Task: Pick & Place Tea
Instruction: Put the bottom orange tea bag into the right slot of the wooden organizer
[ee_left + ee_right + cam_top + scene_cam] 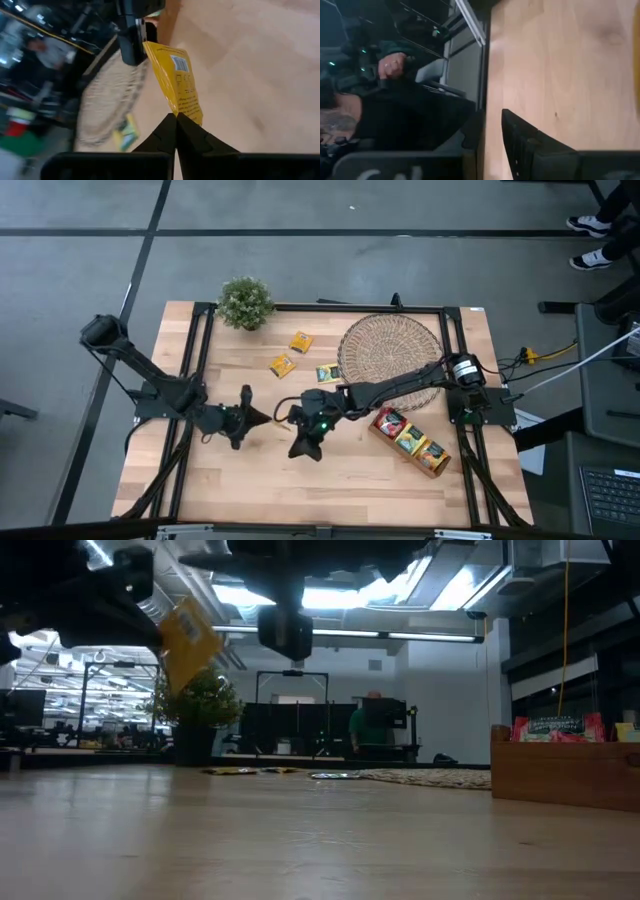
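A yellow tea sachet [175, 80] is held above the table's middle, with my left gripper [176, 119] shut on it. In the low view the sachet [188, 635] hangs tilted, high over the wood. My right gripper [492, 132] is open with nothing between its fingers. It stands close by the sachet's far end, as the left wrist view shows [134, 40]. Two more yellow sachets [300, 341] [282, 365] and a green one [327, 374] lie flat on the table, left of the round woven mat [390, 348]. My left gripper pinches one end of the yellow sachet [186, 113] between its two fingertips. The rest of the sachet stands out beyond the fingers, slanting. It is lifted clear of the table.
A long wooden tray [410, 442] with several red and yellow sachets stands at the right, near my right arm. A small potted plant [245, 302] stands at the far left corner. Bare wood lies along the near edge [330, 490]. A person shows beyond the table [395, 70].
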You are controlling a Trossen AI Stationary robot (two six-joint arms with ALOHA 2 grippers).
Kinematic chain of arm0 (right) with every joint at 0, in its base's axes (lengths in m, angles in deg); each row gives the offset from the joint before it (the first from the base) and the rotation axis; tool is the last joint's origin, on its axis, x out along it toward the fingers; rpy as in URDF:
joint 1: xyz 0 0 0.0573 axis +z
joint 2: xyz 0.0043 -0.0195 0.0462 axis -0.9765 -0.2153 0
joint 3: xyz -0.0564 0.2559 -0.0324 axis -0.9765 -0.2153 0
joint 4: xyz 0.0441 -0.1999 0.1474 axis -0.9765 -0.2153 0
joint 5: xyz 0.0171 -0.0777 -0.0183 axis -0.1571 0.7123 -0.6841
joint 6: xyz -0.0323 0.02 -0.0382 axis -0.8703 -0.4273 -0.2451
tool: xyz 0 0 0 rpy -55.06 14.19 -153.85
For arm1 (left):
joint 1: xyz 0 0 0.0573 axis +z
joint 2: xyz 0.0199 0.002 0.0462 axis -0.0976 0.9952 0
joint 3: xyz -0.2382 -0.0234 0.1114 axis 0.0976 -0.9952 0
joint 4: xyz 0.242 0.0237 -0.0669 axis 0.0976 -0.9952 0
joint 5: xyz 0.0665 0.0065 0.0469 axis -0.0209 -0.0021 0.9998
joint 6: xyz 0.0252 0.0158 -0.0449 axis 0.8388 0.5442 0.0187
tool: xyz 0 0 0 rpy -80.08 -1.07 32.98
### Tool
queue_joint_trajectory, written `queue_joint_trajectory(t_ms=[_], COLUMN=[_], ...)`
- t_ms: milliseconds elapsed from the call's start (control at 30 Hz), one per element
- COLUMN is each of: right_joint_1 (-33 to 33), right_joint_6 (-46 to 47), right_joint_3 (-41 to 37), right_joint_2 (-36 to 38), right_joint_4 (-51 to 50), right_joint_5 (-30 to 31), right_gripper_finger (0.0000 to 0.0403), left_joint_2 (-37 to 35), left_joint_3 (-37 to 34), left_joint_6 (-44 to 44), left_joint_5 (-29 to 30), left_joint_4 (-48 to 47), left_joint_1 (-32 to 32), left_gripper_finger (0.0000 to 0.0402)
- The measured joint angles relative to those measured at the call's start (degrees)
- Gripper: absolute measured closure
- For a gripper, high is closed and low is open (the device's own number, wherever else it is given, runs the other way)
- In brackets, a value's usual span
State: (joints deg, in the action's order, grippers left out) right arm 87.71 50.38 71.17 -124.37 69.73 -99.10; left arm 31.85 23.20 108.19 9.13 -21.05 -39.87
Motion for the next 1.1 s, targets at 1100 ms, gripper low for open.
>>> queue_joint_trajectory(t_ms=[1100], right_joint_1=[-14.36], right_joint_6=[8.01], right_joint_3=[0.04], right_joint_2=[-0.24], right_joint_4=[5.95], right_joint_5=[-7.39], right_gripper_finger=[0.0267], left_joint_2=[0.17], left_joint_3=[0.0], left_joint_6=[31.84], left_joint_5=[32.02], left_joint_4=[1.89], left_joint_1=[-12.32], left_gripper_finger=[0.0398])
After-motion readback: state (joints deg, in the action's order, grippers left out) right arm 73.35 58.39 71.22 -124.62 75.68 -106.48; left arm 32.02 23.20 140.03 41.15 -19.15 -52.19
